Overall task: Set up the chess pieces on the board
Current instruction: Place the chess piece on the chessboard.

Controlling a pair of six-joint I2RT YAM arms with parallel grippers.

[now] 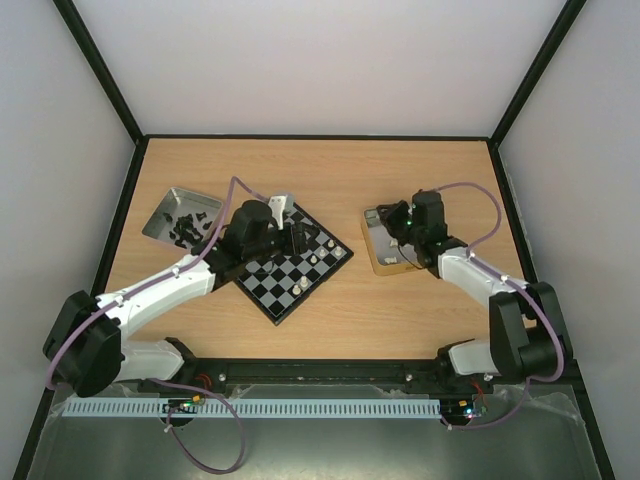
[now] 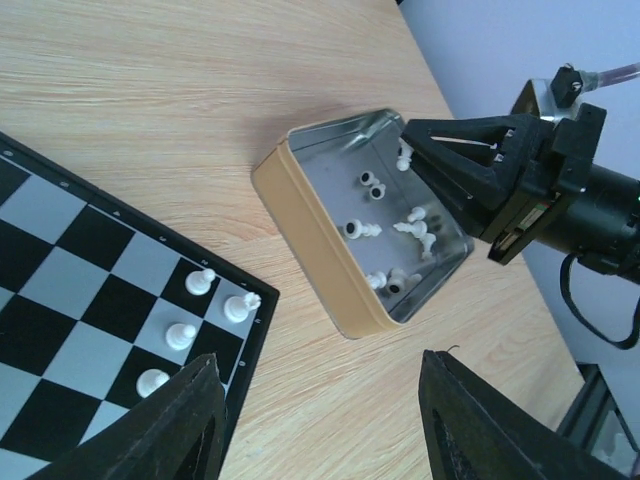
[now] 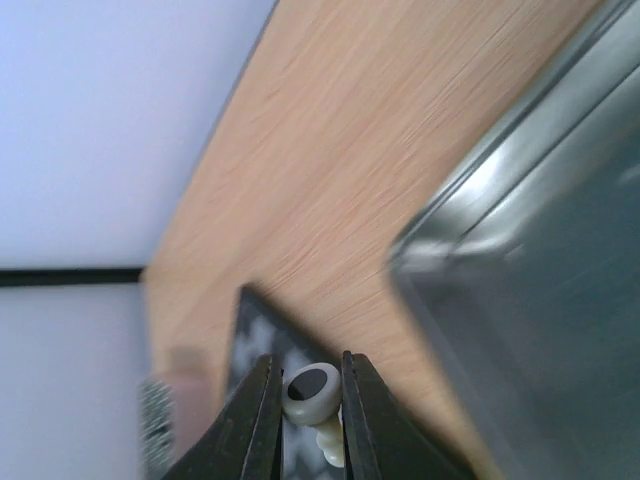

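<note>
The board (image 1: 290, 272) lies at centre left, and several white chess pieces (image 2: 200, 282) stand near its right edge. My left gripper (image 1: 297, 238) hovers over the board's far side. In the left wrist view its fingers (image 2: 190, 430) stand apart over bare wood, open with nothing between them. My right gripper (image 1: 400, 232) is over the tan tin (image 1: 385, 262). It is shut on a white chess piece (image 3: 312, 390), held tilted with its dark-centred base showing. More white pieces (image 2: 415, 222) lie loose in the tin (image 2: 300, 200).
A metal tray (image 1: 160, 215) with dark pieces sits at the far left, beside the left arm. The tin's rim (image 3: 480, 220) fills the right of the right wrist view, with the blurred board (image 3: 250, 320) behind the jaws. Black frame rails border the table.
</note>
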